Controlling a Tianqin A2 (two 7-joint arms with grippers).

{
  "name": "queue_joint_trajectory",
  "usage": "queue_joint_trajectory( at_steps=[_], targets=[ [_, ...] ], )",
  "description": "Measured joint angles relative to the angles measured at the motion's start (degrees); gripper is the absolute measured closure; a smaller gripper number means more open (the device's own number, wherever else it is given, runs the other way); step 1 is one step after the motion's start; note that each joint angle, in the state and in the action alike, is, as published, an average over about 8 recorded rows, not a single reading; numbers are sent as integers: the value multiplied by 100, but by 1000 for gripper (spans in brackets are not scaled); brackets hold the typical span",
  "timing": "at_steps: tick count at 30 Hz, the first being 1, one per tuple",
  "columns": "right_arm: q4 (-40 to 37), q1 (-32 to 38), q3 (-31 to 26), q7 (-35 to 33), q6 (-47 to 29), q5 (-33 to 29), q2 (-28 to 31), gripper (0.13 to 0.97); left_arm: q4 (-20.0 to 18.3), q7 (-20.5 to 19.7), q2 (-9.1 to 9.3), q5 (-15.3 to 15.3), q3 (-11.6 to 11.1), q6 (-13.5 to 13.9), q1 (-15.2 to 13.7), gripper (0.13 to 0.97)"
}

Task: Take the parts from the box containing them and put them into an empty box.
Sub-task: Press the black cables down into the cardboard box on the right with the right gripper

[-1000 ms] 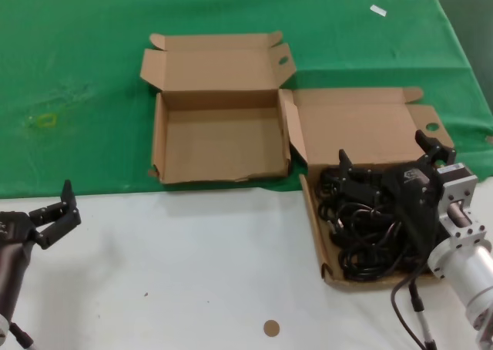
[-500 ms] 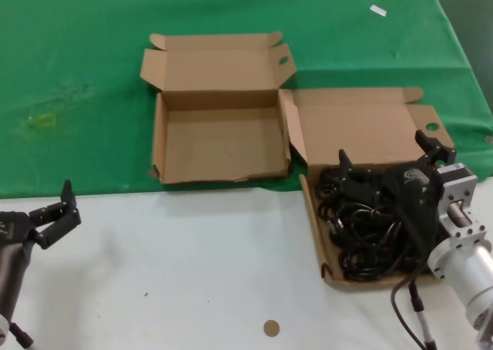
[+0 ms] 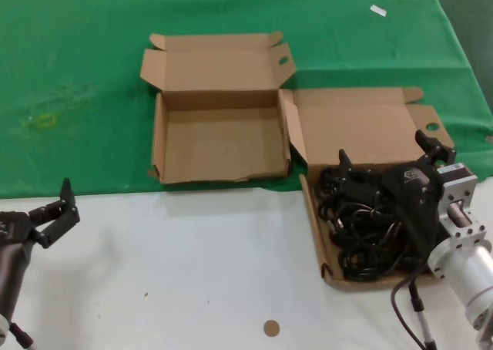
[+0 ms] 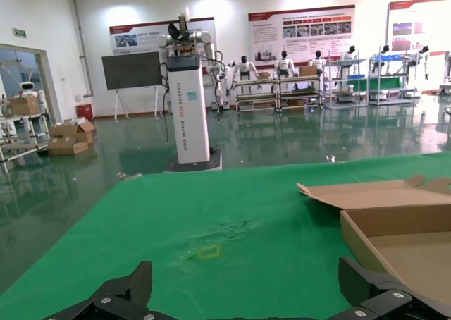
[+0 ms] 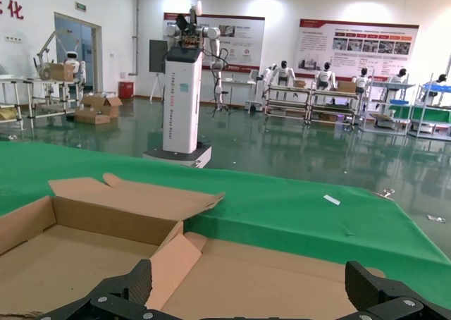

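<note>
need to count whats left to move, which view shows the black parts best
The head view: the black parts lie as a tangled pile of cables in the right box, with the right gripper open over them. The right wrist view shows only the empty box, box lids and its jaw tips, no parts. The left wrist view shows only the empty box.

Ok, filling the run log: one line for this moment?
right claw: open over parts in right box | left claw: open, idle near left | left box: empty
</note>
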Motion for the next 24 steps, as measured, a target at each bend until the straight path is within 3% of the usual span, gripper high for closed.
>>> queue_joint_trajectory(
  at_steps=[8, 12, 24],
  targets=[
    [-4, 2, -27, 3, 37, 2, -4, 129, 0, 0, 0, 0, 0, 0, 0, 230],
    [-4, 2, -89, 28, 120, 37, 35, 129, 0, 0, 0, 1, 0, 0, 0, 230],
    [39, 43, -520, 21, 533, 443, 708, 129, 0, 0, 0, 0, 0, 0, 0, 469]
  ],
)
